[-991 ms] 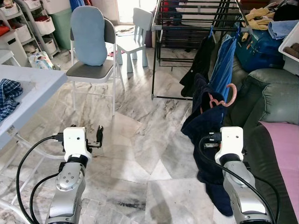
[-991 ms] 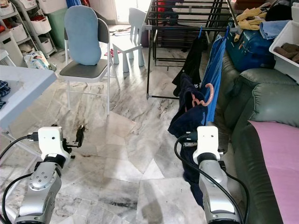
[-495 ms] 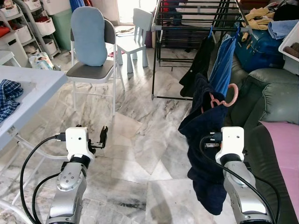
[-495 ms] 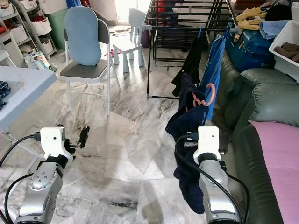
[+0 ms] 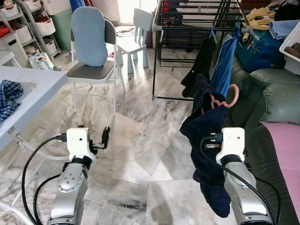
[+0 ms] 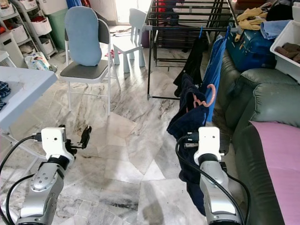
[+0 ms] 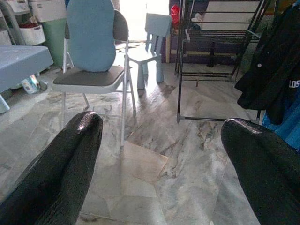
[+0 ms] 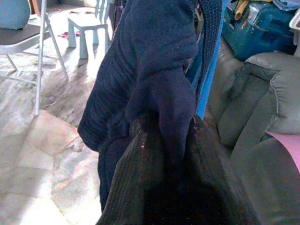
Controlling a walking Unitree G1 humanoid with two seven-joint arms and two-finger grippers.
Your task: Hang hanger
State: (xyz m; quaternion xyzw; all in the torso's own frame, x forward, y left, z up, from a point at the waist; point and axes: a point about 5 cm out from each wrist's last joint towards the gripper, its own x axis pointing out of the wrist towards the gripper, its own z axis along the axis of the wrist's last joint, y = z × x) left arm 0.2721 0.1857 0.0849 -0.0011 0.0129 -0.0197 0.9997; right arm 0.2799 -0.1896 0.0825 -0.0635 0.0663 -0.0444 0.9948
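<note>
Lately little changed: pink hanger [image 5: 224,100] with navy garment [image 5: 206,136] kept clamped in right gripper [image 5: 212,140], short of drying rack [image 5: 197,21]; garment swung. Left gripper [image 5: 106,137] held apart, nearer rack. Hanging pending.

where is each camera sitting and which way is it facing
Left eye view: on the head, looking forward and down at the floor, grey chair and drying rack; both silver arms show, the right gripper holding a navy garment on a pink hanger.
Right eye view: beside it, same scene, same arms.
Left wrist view: looks along the left gripper, fingers apart, toward chair and rack.
Right wrist view: looks into the garment.
Shared: chair and rack appear in head views and left wrist view.
</note>
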